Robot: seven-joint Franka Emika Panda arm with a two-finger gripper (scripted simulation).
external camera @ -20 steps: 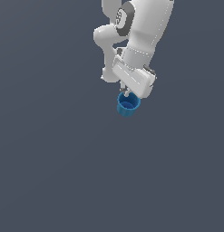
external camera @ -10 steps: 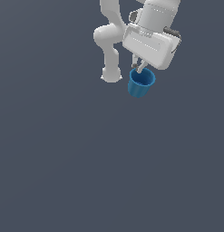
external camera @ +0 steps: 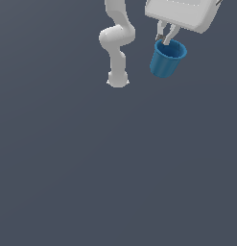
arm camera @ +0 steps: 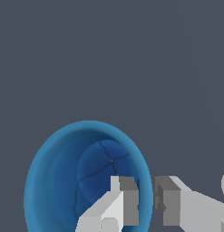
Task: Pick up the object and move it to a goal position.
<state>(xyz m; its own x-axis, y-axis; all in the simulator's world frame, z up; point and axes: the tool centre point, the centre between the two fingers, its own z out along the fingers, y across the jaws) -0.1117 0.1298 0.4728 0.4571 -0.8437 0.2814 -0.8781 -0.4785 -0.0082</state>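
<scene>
Hand (external camera: 166,37) clamped on the blue cup (external camera: 166,60), gripping one side of the rim: one finger (arm camera: 117,205) inside the cup wall, the other finger (arm camera: 170,205) outside it, rim wall pinched between the two pads. Cup hanging directly below the hand, mouth up toward the fingers, base tilted slightly toward the exterior view's left. Cup body round, tapering toward the base, darker blue inside, with faint crease lines across the inner floor in the wrist view. Hand body (external camera: 183,13) wide and pale grey, cut off by the upper frame edge in the exterior view. Arm links (external camera: 117,36) and round base (external camera: 117,80) standing to the hand's side, toward the exterior view's left, well apart from the cup. Grey floor (external camera: 115,168) flat and uniform under everything. Cup apparently held clear of the floor, though the flat grey render gives no shadow or contact cue to confirm the gap. No contact between cup and arm links.
</scene>
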